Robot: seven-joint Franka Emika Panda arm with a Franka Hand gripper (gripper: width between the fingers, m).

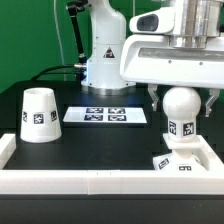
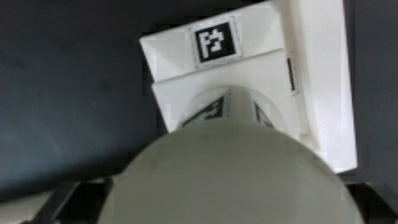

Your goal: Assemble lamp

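The lamp's bulb [image 1: 182, 110], a white ball on a tagged stem, stands upright over the flat square base [image 1: 178, 163] at the exterior view's right front. My gripper [image 1: 182, 103] comes down from above, with its jaws closed on either side of the ball. In the wrist view the bulb [image 2: 222, 175] fills the foreground. The base [image 2: 231, 70] with its tag lies beyond it, and dark fingers [image 2: 45, 205] show at the corners. The tapered shade [image 1: 40, 113] stands alone at the exterior view's left.
The marker board [image 1: 107, 115] lies flat in the middle of the dark table. A white wall [image 1: 100, 183] runs along the front and up both sides. The base sits in its right corner. The arm's white body [image 1: 105, 50] stands at the back.
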